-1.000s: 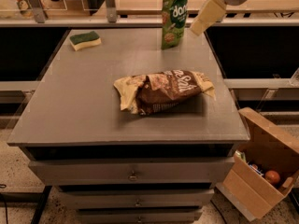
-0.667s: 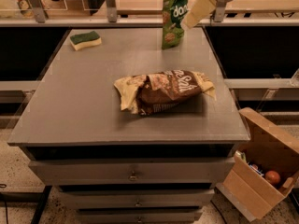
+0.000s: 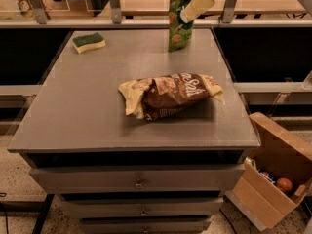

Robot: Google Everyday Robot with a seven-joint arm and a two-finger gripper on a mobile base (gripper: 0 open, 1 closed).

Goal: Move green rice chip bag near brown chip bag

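The green rice chip bag (image 3: 178, 29) stands upright at the far edge of the grey table (image 3: 87, 106), right of centre. The brown chip bag (image 3: 171, 95) lies on its side in the middle of the table, well in front of the green bag. My gripper (image 3: 195, 5) comes in from the top right, and its pale yellow part overlaps the upper right side of the green bag. The top of the green bag and most of the gripper are cut off by the upper edge of the view.
A green-and-yellow sponge (image 3: 89, 42) lies at the far left of the table. An open cardboard box (image 3: 273, 179) with small items stands on the floor to the right. Drawers (image 3: 139, 179) sit under the table top. A shelf rail (image 3: 117, 18) runs behind the table.
My gripper has moved left, from the right of the green bag to overlapping its upper part. The two bags and the sponge have not moved.
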